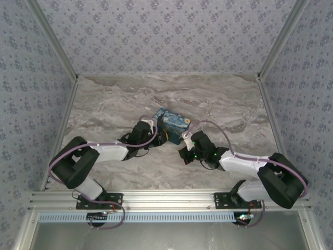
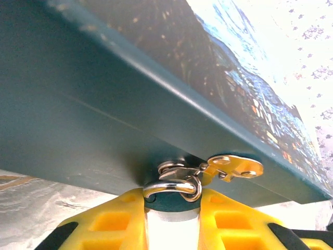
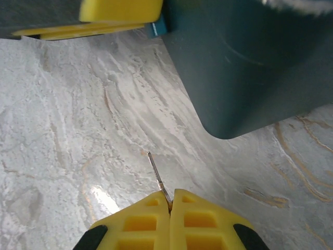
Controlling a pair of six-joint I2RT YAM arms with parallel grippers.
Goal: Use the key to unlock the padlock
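- Left gripper [image 2: 172,207]: we record it narrowed onto the padlock [image 2: 166,185], which sits against the front wall of the tin box [image 2: 104,120], its shackle threaded through the box's hasp [image 2: 234,166].
- Right gripper [image 3: 170,200]: pinched shut on the key [image 3: 156,174], blade pointing outward, near the box's corner and apart from the padlock.
- Risks, in our judgement: a misaligned entry could twist the thin key in the pinch, the padlock could swivel on the hasp, and a push could shift the box.

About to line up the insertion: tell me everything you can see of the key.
The key is a thin, straight, dark-silvery metal sliver. Its lower end is pinched between the shut yellow fingers of the right claw. The bare shaft sticks out, tilted up-left in the wrist view, over the marble table, apart from the teal box.
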